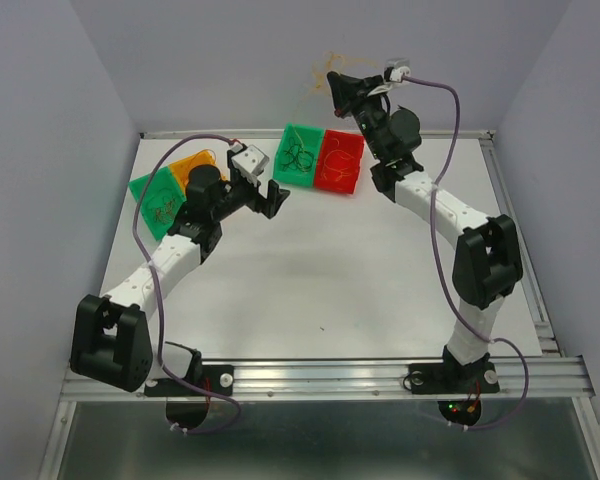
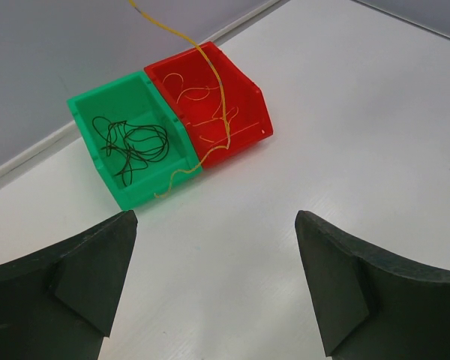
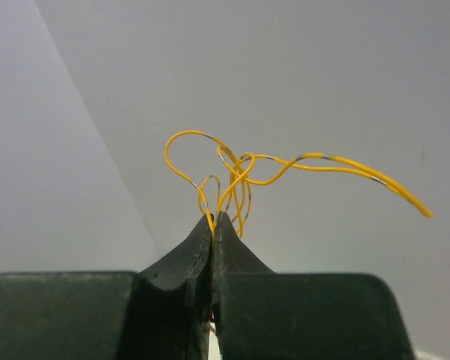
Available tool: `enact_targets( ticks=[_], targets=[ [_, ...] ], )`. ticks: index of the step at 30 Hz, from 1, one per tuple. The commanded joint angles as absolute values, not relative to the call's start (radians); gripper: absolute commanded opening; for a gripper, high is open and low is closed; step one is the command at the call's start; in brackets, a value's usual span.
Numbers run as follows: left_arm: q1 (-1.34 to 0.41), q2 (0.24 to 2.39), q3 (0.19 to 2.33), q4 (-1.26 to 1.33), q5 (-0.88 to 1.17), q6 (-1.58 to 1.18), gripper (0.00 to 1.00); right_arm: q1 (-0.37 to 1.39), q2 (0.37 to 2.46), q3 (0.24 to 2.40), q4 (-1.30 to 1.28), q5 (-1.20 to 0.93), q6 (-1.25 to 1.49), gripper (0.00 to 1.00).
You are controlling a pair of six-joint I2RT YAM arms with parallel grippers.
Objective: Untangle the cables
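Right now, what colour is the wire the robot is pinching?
Yellow-orange. The wire pinched by the right gripper shows best in the right wrist view.

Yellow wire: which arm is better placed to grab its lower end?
Probably left: left gripper is open, facing the yellow wire where it ends low; right gripper is shut on its top.

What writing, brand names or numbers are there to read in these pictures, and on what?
None. No words, numbers or signs show on the green bin, red bin, orange bin, left arm, right arm or table.
Left wrist's white fitting and right wrist's white fitting: too small to tell.
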State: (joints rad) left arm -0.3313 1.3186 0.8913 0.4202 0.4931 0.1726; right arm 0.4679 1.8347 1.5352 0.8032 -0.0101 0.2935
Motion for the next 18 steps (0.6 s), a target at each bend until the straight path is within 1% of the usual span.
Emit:
enact_targets(
  ticks=[1, 7, 12, 18],
  targets=[
    [-0.33, 1.269, 0.876, 0.483, 0.486, 0.198, 0.99, 0.44, 1.9, 1.67, 0.896, -0.052, 0.334, 0.01],
    [-0.33, 1.264, 0.87, 0.482, 0.474, 0.206, 0.99, 0.397, 2.051, 1.842, 0.956, -0.081, 0.377, 0.01],
    [-0.33, 1.273, 0.871, 0.482, 0.466, 0.207, 0.99, 0.365, 2.129, 1.971, 0.959, -0.081, 0.408, 0.01],
    [-0.33, 1.284, 0.874, 0.482, 0.46, 0.213, 0.99, 0.311, 2.135, 1.948, 0.986, -0.09, 0.449, 0.01]
  ],
)
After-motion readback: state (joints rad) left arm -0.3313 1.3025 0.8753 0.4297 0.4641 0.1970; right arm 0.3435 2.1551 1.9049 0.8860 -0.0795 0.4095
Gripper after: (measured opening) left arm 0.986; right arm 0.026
